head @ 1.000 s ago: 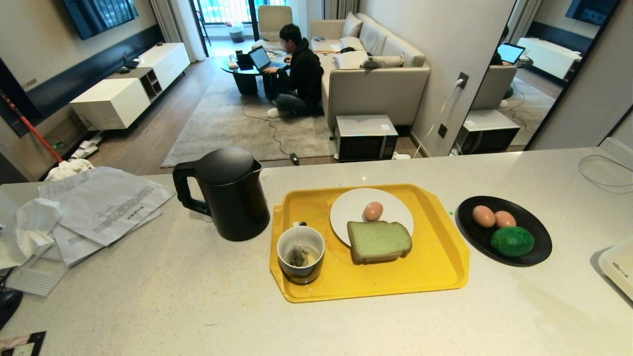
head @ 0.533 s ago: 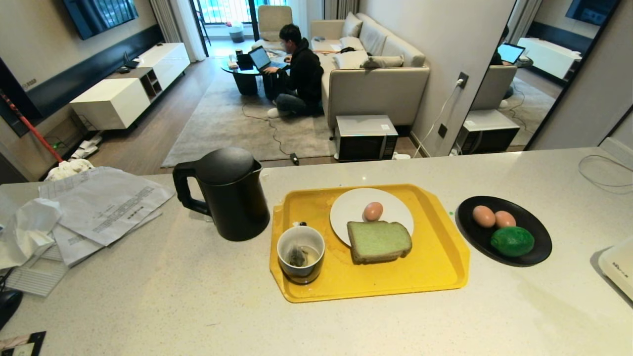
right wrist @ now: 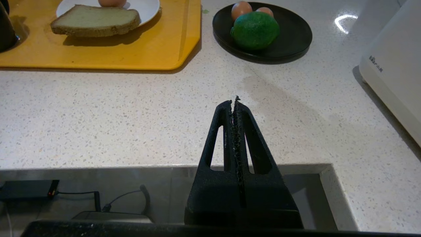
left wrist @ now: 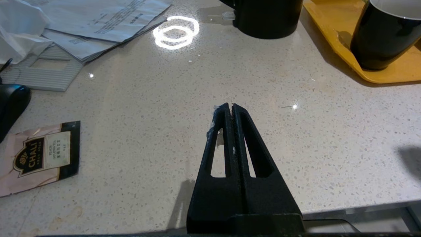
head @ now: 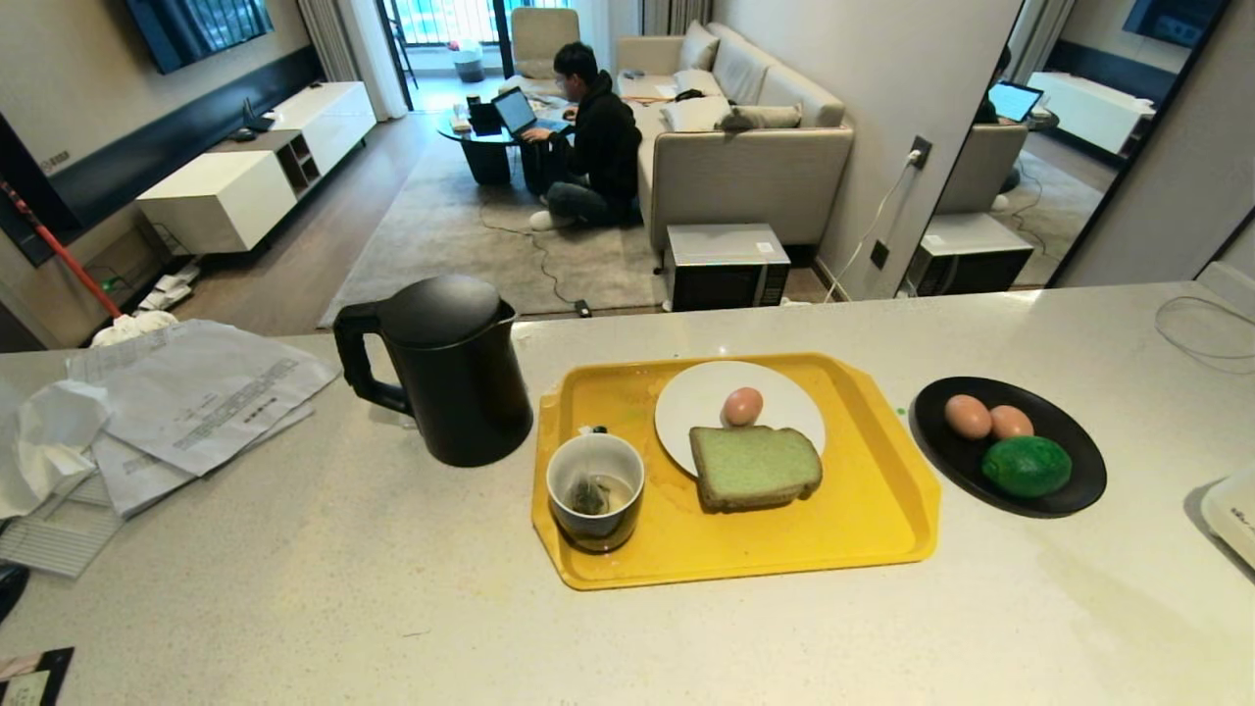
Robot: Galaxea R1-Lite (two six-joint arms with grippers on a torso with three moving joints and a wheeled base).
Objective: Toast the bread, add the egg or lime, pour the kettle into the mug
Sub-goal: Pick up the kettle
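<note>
Hovering both grippers, left [left wrist: 232,107] and right [right wrist: 234,100], fingers together above the counter [head: 294,588], I fear rolling the egg [head: 742,405] beside the bread [head: 753,467].

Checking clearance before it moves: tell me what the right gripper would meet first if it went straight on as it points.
Probably bare countertop: the right gripper, shut, points slightly down over it. Beyond lies the black plate holding the lime; depth is uncertain.

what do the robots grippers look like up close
Both the left gripper and the right gripper are matte black, with two long tapering fingers, each cut through by a triangular slot. The right one's inner pads look rough and crumbly. No cables or markings show.
</note>
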